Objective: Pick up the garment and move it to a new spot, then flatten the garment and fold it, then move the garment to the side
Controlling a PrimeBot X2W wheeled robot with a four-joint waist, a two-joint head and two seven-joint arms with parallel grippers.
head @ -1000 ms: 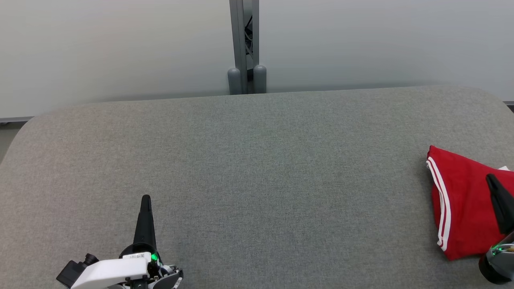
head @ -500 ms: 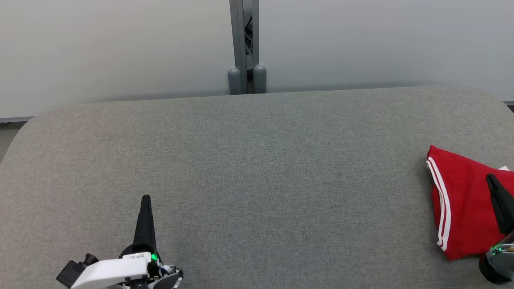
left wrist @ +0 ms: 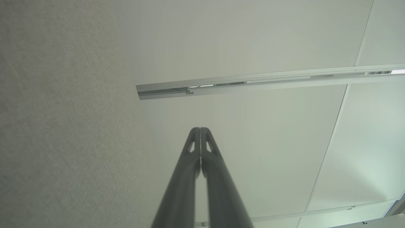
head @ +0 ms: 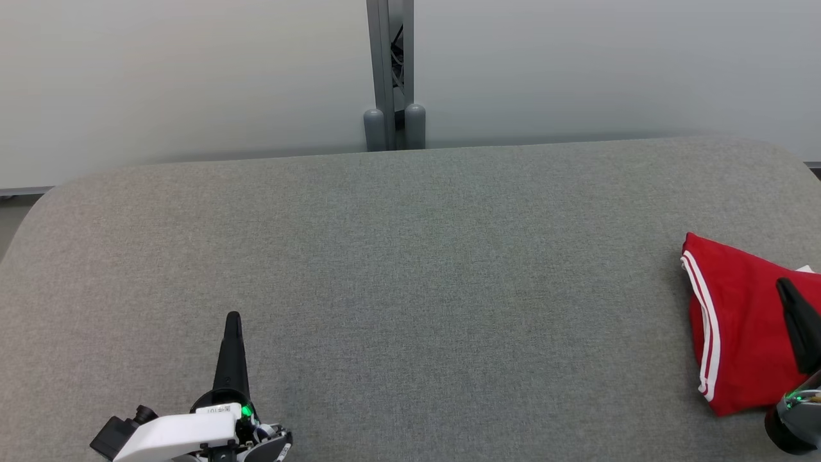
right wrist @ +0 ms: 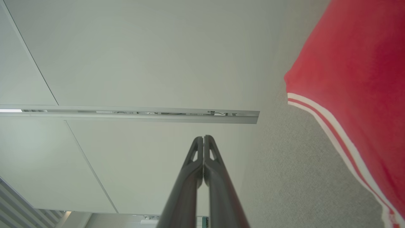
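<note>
I read the left gripper [head: 233,319] as fully closed, fingers pressed together and empty, over the bare grey table [head: 410,256]. The right gripper [head: 784,285] is likewise closed and empty. The red garment [head: 731,321] lies at the table's right side, beneath the right gripper. I cannot confirm contact. It lies well apart from the left gripper.

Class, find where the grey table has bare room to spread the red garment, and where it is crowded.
Bare: the wide middle of the table, from the left gripper across to the garment and back to the grey post; also the left end. Crowded: the right edge, with the right gripper by the garment.
</note>
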